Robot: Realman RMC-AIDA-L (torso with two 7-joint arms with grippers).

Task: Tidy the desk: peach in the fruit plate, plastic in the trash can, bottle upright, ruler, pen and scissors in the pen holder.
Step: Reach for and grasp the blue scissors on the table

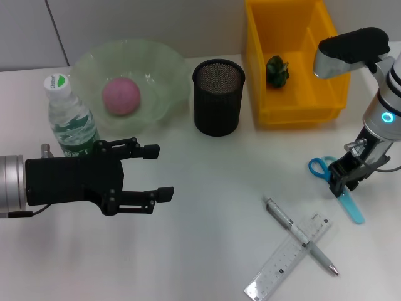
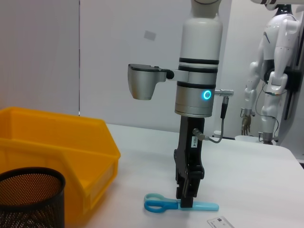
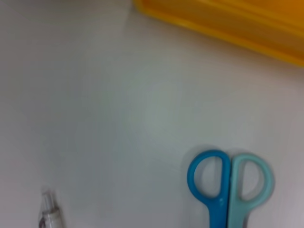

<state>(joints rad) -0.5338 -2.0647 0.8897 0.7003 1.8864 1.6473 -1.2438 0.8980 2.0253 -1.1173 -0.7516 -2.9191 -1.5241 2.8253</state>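
Scissors point(image 1: 341, 188) with blue handles lie flat on the right of the desk, near the front of the yellow bin point(image 1: 294, 106). The right gripper point(image 1: 343, 183) stands on them, its fingers down at their middle; whether it grips them I cannot tell. The left gripper point(image 1: 153, 172) hovers on the left with fingers wide apart, just beside the upright bottle point(image 1: 70, 119). The peach point(image 1: 121, 95) sits in the fruit plate point(image 1: 169, 75). Pen point(image 1: 301, 236) and ruler point(image 1: 289, 256) lie crossed at the near edge, well apart from the pen holder point(image 1: 217, 97).
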